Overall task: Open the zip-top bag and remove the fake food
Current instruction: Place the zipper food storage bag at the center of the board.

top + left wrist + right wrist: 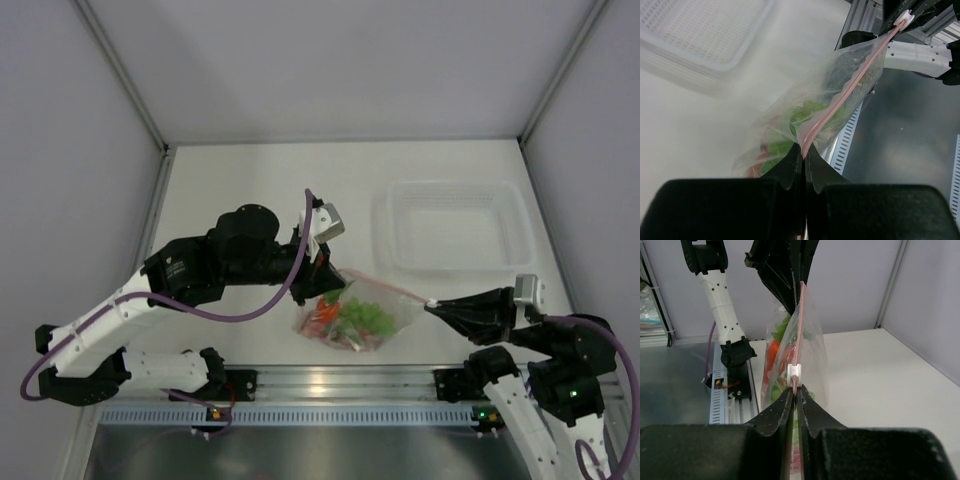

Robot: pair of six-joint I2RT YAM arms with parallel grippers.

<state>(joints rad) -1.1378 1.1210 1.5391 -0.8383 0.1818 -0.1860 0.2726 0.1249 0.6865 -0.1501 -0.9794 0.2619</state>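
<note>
The left arm reached in from the near left, elbow bent, its pincer (325,272) clamped shut on one end of the pink zip strip (840,100) of the zip-top bag (365,310). The right arm stretched leftward from the near right, its pincer (436,306) closed on the strip's other end, just beside the white slider (796,371). The bag hung between them over the near worktop (240,180), with the fake food (350,318) inside.

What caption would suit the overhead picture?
Left tool and right tool hold a zip-top bag of fake food taut between them.
</note>
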